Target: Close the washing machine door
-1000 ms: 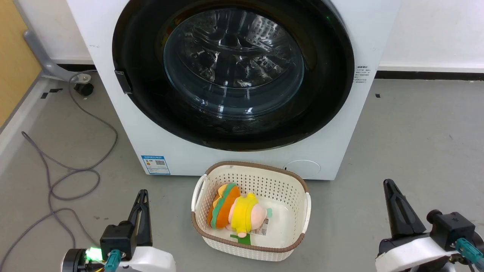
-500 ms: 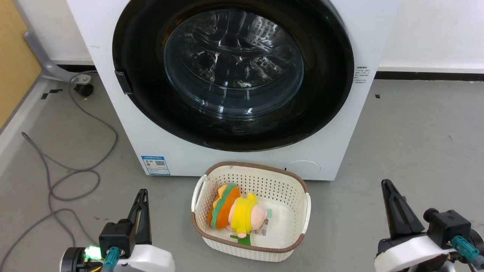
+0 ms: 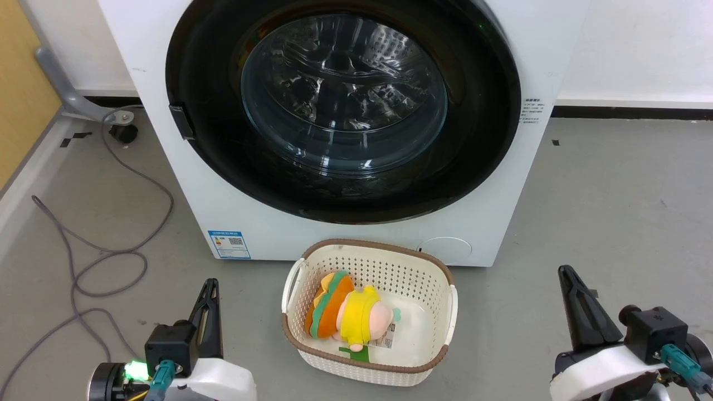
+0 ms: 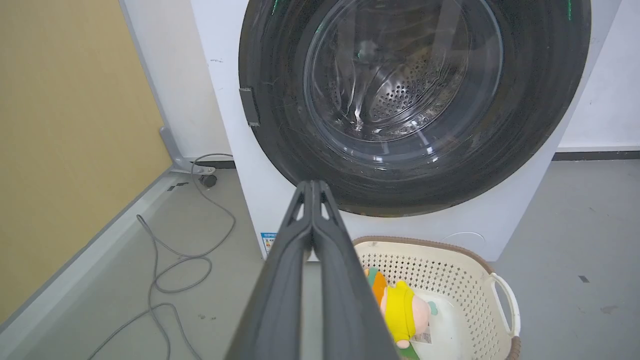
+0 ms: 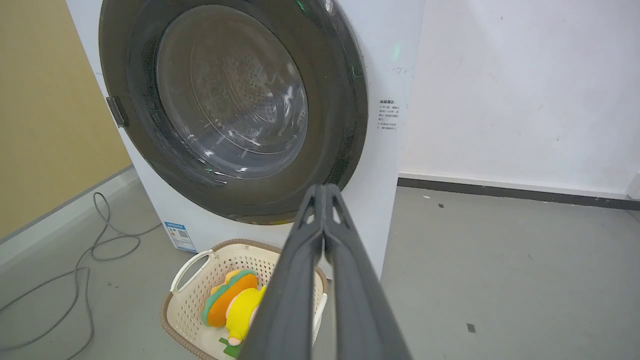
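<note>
Little has changed in the last second. My right pincer [image 3: 567, 277] has slid a touch left and my left pincer [image 3: 210, 287] has stayed where it was. Both have their fingertips pressed together, gripping nothing and touching nothing. The large round glossy black door [image 3: 343, 106] with its clear glass bowl lies flat against the big white washing machine [image 3: 239, 223], behind the cream perforated basket [image 3: 367, 245].
</note>
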Controlling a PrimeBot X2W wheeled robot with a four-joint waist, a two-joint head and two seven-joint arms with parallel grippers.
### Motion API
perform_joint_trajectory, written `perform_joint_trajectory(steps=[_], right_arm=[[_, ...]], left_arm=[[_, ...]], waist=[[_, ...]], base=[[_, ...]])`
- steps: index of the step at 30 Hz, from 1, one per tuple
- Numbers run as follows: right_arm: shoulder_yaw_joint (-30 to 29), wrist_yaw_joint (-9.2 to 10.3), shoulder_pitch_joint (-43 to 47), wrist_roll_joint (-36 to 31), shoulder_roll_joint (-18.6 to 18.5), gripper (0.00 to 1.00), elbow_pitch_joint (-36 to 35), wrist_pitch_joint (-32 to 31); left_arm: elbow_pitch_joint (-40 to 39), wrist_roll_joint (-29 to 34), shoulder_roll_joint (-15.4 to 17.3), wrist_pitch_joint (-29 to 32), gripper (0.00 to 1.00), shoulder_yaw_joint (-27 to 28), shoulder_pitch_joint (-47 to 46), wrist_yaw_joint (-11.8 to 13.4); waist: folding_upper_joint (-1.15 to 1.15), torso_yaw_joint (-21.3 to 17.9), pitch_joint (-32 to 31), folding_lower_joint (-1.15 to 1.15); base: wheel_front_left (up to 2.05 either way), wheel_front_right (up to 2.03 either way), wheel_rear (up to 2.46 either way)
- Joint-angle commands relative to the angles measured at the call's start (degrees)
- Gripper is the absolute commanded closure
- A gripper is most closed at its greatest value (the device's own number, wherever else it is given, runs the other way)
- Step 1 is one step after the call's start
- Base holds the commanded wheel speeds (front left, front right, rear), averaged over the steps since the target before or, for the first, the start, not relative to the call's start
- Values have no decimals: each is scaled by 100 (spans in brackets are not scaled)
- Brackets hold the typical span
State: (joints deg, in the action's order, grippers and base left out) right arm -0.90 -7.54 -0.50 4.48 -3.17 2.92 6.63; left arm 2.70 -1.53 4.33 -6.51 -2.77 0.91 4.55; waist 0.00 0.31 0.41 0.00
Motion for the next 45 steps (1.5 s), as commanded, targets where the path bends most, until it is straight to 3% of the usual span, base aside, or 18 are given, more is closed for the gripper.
perform_joint_trajectory(steps=[1, 45], right_arm=[[13, 3, 29, -56, 17, 100, -50, -32], [76, 5, 46, -378, 27, 100, -248, -550]], left_arm=[[-37, 51, -19, 24, 100, 25, -51, -31], [-228, 135, -123, 539, 100, 232, -84, -380]], waist=[[0, 0, -1, 0], [0, -25, -34, 0]], base=[[0, 0, 0], [0, 0, 0]])
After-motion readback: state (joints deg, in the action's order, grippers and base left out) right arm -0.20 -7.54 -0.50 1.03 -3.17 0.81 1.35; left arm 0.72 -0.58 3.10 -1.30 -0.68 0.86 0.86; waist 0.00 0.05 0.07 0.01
